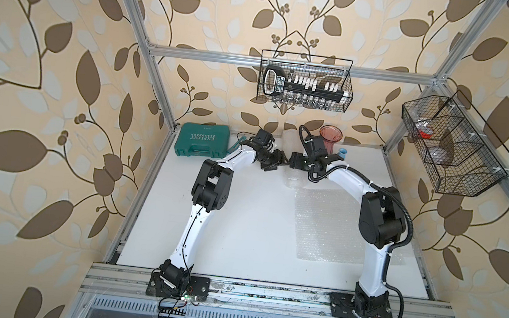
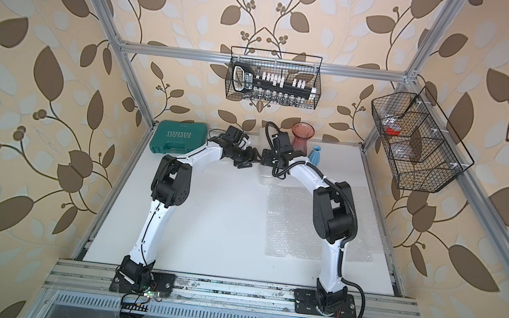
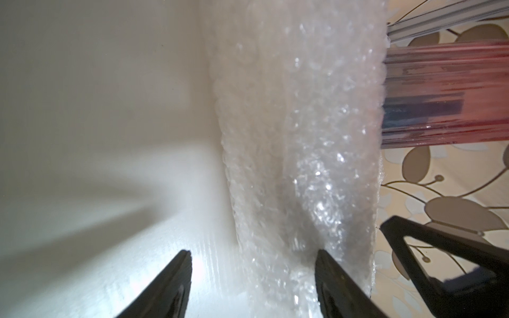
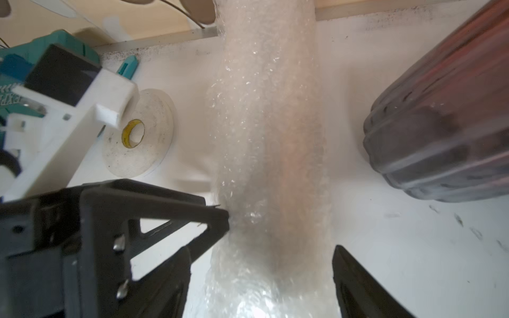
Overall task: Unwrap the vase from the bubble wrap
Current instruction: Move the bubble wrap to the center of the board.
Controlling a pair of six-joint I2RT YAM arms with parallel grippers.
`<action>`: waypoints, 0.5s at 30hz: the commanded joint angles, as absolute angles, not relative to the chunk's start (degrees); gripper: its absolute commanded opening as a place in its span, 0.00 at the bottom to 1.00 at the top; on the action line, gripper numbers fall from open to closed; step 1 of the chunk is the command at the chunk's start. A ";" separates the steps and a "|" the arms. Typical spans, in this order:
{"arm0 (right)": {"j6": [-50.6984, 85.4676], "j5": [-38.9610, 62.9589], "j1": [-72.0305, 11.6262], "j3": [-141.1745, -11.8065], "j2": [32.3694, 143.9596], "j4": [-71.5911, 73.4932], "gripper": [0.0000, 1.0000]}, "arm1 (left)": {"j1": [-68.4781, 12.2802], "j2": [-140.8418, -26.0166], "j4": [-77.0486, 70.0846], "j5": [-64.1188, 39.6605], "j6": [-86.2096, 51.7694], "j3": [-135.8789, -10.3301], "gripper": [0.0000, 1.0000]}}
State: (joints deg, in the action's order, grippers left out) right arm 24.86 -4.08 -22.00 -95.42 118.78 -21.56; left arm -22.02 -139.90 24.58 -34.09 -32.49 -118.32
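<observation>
The bubble wrap bundle (image 4: 270, 137) is found at the back of the white table (image 1: 240, 222), between the two grippers and just beside the pink vase (image 1: 329, 138). A brownish shape is made out through the wrap. The bundle is lying down.

The right gripper (image 4: 263, 247) is released: its jaws are spread wide on either side of the bundle, and a strip of table is seen between one finger and the wrap.

The left gripper (image 3: 253, 252) is half spread. One finger is laid against the wrap, the other is seen clear of it. Whether a layer is pinched cannot be told. In the right wrist view a left fingertip is seen touching the bundle's edge.

A flat bubble wrap sheet (image 1: 326, 225) is spread on the table under the right arm. A small blue vase (image 1: 343, 152) is noted beside the pink vase, a green tool case (image 1: 200, 141) at back left, and a tape roll (image 4: 137, 135) near the bundle.
</observation>
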 commanded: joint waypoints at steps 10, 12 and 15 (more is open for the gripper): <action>26.98 -5.74 -22.50 -102.38 125.97 -28.33 0.78 | -20.40 -132.12 26.02 -34.84 -30.40 -111.77 0.74; 27.16 -5.89 -22.57 -103.28 126.84 -28.95 0.78 | -20.05 -130.39 26.30 -34.17 -30.02 -110.17 0.75; 27.21 -4.88 -22.57 -104.20 127.73 -29.00 0.78 | -19.65 -127.40 27.51 -32.73 -28.77 -107.88 0.77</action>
State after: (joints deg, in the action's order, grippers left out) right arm 26.59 -5.17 -22.41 -102.52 125.69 -26.92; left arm -20.14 -134.21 25.93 -33.93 -31.20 -108.86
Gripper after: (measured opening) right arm 0.781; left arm 0.765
